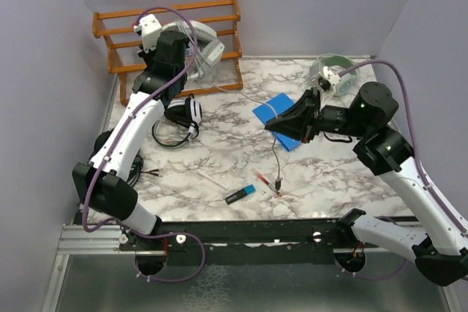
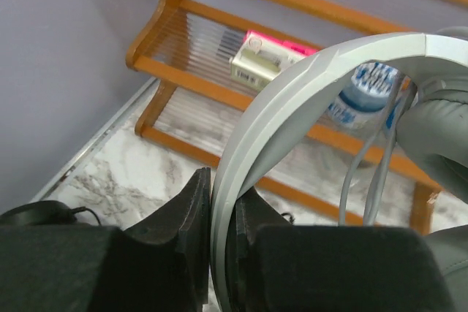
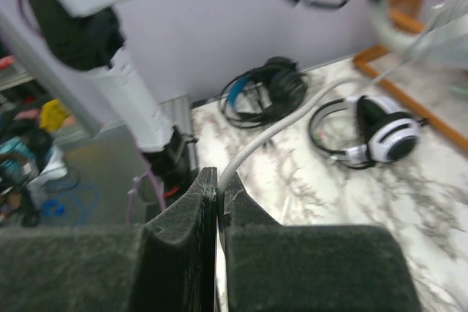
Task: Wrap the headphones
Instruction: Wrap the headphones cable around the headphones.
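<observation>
Top view: left gripper [image 1: 154,60] holds the pale grey-white headphones [image 1: 212,47] up by the wooden rack [image 1: 121,23], while the right gripper [image 1: 272,123] holds their cable [image 1: 248,99] drawn out, likely ready for winding. Left wrist: jaws clenched on the headband [image 2: 307,85]. Right wrist: jaws pinched on the thin cable; the white-and-black pair [image 3: 380,133] and black pair [image 3: 267,89] lie on the table [image 3: 307,195], apparently unwrapped.

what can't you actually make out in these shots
- top view: black headphones mostly hidden behind the left arm
- left wrist view: bottle label covered by the pale grey headphones band
- right wrist view: rack blurred, cut off by the right edge
</observation>
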You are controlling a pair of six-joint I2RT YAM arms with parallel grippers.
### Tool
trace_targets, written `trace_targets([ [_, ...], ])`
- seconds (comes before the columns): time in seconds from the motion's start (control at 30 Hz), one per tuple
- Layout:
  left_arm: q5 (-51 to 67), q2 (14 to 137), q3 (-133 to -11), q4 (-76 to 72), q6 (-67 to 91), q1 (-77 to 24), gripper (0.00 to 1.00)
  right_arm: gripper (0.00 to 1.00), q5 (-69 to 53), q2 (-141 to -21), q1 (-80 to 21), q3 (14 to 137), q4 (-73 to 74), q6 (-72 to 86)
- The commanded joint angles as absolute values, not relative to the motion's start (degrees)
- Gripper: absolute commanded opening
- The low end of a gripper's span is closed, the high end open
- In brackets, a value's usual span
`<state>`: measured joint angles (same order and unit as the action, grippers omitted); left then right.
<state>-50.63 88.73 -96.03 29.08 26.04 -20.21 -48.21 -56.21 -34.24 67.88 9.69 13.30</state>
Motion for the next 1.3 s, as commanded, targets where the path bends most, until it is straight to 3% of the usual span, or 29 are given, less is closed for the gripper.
trace_targets([
  [0.0, -44.10, 81.84, -87.70, 15.41, 12.03, -20.74, 0.00, 0.07, -31.26, -58.37, -34.54, 76.43, 21.35, 7.57],
  [0.27, -17.48, 68.26, -68.31, 4.38, -12.03, -22.22, 0.00, 0.04, -11.29, -64.19, -34.54, 86.09, 29.13, 3.55],
  [0.57, 13.59, 58.77, -60.27, 11.08, -23.66, -22.57, 0.00, 0.04, -3.41, -68.11, -34.54, 89.15, 28.82, 0.53],
  [0.97, 20.27, 58.68, -55.22, 14.67, -17.74, -24.26, 0.00, 0.04, 5.09, -72.81, -34.54, 91.85, 29.48, -2.51],
  [1.27, 23.27, 58.93, -55.37, 11.36, 7.29, -24.26, 0.00, 0.07, 3.40, -65.36, -33.97, 65.24, 12.50, 9.65],
])
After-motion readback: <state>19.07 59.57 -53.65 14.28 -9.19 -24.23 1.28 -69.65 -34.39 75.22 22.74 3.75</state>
